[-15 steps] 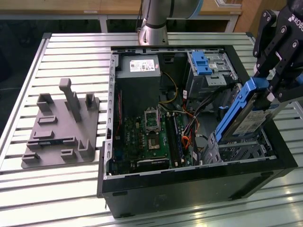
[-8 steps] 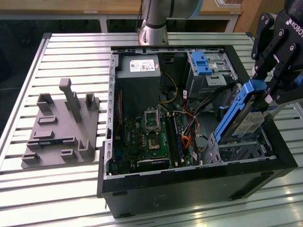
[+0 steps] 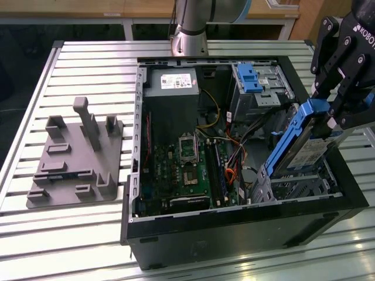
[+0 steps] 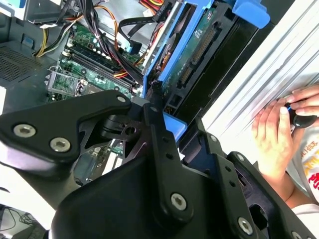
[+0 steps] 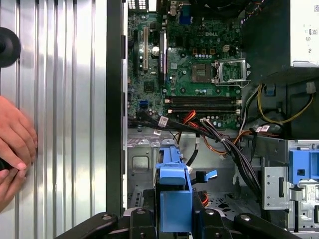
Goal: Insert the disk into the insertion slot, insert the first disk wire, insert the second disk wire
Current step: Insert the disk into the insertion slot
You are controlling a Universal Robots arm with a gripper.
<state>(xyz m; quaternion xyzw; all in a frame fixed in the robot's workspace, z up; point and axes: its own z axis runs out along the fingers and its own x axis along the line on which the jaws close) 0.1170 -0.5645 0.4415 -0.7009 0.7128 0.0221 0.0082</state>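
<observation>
The disk (image 3: 297, 147), silver in a bright blue carrier, stands steeply tilted at the exterior view's right end of the open computer case. Its lower end rests in the insertion slot (image 3: 302, 186), a low silver perforated cage, and its upper end sticks up above the case wall. My gripper (image 3: 329, 114) is shut on the carrier's upper end. In both wrist views the black fingers clamp the blue carrier (image 4: 197, 42) (image 5: 173, 174). Loose black and orange cables (image 3: 234, 159) lie in the case beside the cage, apart from the disk.
A taller grey bay with a blue latch (image 3: 256, 82) stands behind the cage, next to the power supply (image 3: 171, 82) and the motherboard (image 3: 187, 170). A grey fixture plate (image 3: 76, 158) sits on the slatted table. A person's hand (image 5: 15, 144) rests on the table outside the case wall.
</observation>
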